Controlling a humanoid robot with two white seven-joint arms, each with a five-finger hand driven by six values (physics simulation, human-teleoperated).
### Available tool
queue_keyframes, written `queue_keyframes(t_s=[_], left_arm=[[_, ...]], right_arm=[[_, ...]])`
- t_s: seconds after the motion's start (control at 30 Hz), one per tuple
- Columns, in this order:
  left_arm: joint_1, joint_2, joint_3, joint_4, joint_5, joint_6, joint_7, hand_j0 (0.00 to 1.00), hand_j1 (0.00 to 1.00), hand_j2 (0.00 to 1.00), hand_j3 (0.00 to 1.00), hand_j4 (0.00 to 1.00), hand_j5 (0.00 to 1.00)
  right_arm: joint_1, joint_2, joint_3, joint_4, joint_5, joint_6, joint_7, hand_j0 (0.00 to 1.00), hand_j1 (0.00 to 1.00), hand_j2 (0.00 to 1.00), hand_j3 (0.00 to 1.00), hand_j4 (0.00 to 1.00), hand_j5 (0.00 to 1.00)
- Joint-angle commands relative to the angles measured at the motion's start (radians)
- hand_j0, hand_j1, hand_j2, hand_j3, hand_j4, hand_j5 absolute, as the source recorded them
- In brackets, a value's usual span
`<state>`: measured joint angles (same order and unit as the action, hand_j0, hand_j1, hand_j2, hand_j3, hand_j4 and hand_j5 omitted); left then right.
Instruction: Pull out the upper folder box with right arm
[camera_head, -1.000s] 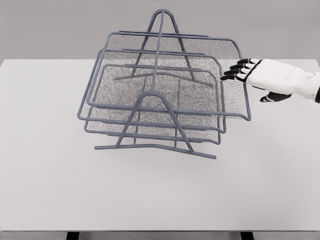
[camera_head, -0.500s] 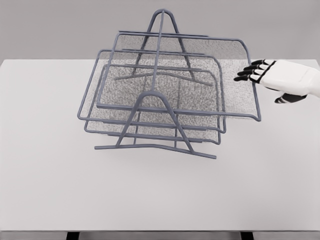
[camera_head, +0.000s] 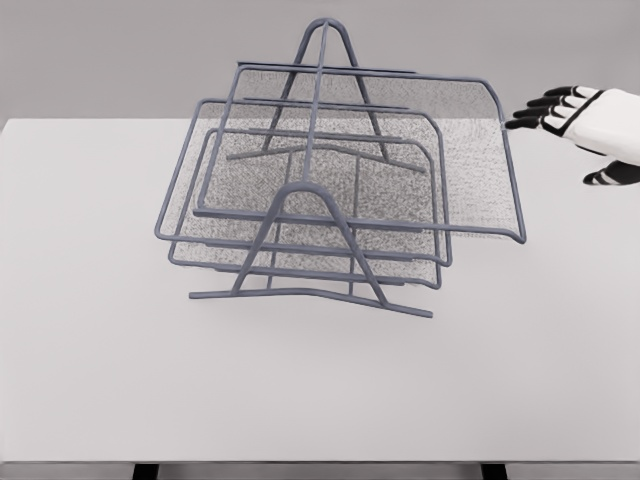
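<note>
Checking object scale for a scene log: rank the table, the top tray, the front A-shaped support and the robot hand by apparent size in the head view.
1. White table
2. Top mesh tray, slid rightward
3. Front A-frame support
4. Right hand, partly cut off at the picture's edge, so its rank is unsure

A white table (camera_head: 300, 390) fills most of the view, its flat matte top running from the left edge to the right edge. Its far edge lies straight against a plain grey backdrop (camera_head: 120, 50) that shades slightly darker toward the top. At the bottom, below the near edge of the tabletop, two short dark legs (camera_head: 146, 470) show, one toward the left and one toward the right, with a strip of grey floor (camera_head: 320, 472) between them.
</note>
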<state>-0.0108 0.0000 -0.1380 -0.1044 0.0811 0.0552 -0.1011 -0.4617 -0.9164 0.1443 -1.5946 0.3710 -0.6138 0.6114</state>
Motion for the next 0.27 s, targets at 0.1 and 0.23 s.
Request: queue_keyframes(t_s=[0.1,0.23], left_arm=[[-0.002,0.0,0.0,0.0,0.0,-0.002,0.0,1.0,1.0,1.0,1.0,1.0,1.0],[0.003,0.0,0.001,0.0,0.0,0.0,0.0,1.0,1.0,1.0,1.0,1.0,1.0]], right_arm=[[0.014,0.008,-0.029,-0.004,-0.034,0.003,-0.001,1.0,1.0,1.0,1.0,1.0,1.0],[0.018,0.01,-0.029,-0.004,-0.034,0.003,-0.001,1.0,1.0,1.0,1.0,1.0,1.0]])
